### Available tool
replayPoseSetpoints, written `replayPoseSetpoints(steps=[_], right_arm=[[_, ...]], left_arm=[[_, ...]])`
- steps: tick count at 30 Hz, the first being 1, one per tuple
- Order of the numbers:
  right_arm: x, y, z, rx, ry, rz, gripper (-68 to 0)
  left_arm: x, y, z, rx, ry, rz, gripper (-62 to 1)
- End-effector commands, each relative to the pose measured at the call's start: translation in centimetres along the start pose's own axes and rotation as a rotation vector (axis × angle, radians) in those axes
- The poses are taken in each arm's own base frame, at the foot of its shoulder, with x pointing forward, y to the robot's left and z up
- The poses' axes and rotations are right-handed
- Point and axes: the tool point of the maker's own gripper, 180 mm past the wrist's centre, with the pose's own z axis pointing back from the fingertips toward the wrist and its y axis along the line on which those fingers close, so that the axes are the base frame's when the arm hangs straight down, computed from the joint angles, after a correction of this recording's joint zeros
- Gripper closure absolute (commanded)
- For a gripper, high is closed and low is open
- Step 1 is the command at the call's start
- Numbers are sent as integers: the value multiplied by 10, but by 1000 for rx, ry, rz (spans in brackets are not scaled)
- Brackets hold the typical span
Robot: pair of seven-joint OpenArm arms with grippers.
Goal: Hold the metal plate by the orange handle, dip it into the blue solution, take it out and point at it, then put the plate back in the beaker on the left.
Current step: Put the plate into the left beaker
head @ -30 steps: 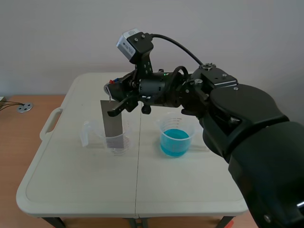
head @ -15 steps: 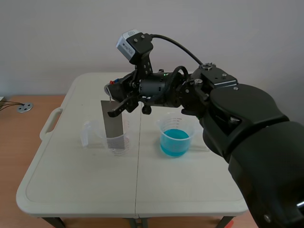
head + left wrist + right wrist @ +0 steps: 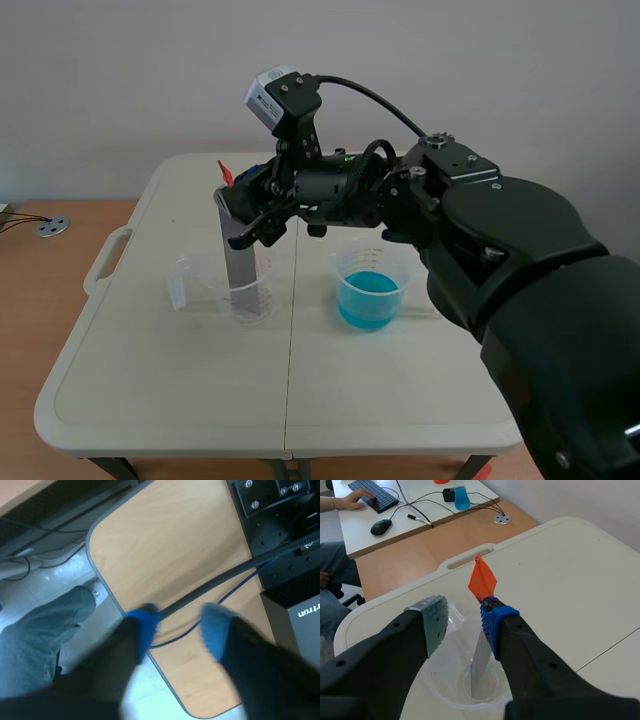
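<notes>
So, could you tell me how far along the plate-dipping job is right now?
Done: nothing I can confirm; the metal plate stands in the left beaker, and whether it was dipped is not visible. In hand: the right hand is open around the plate's top, the orange handle ungripped. Left, if this is the start: grip, dip into the blue solution, point, return.

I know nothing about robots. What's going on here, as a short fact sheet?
metal plate: standing in the left beaker, orange handle on top
blue solution: in the right beaker, beside it
right gripper: open, one finger on each side of the plate, just under the handle
left gripper: open, holding nothing
table: white, both beakers on it
</notes>
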Motion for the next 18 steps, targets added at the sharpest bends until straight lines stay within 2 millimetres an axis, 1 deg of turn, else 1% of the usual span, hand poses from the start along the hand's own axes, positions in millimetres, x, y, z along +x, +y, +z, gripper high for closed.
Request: replayPoseSetpoints(steps=[1, 2, 3, 7, 10, 12, 14, 18], right_arm=[[18, 0, -3, 12, -42, 17, -262], [18, 0, -3, 12, -42, 17, -295], [18, 0, -3, 12, -42, 17, -329], [19, 0, -3, 12, -44, 17, -443], [19, 0, -3, 10, -44, 16, -564], [19, 0, -3, 10, -44, 16, -626], [19, -1, -3, 8, -45, 16, -667], [19, -5, -1, -7, -44, 10, -665]], left_arm=[[1, -4, 1, -9, -8, 7, -525], [1, -4, 1, -9, -11, 6, -602], [2, -4, 1, -9, -14, 6, -623], [2, -4, 1, -9, -17, 7, -623], [2, -4, 1, -9, -17, 7, -623], [2, -4, 1, -9, -17, 7, -623], [2, -4, 1, -9, -17, 7, -623], [2, -4, 1, -9, -17, 8, -623]])
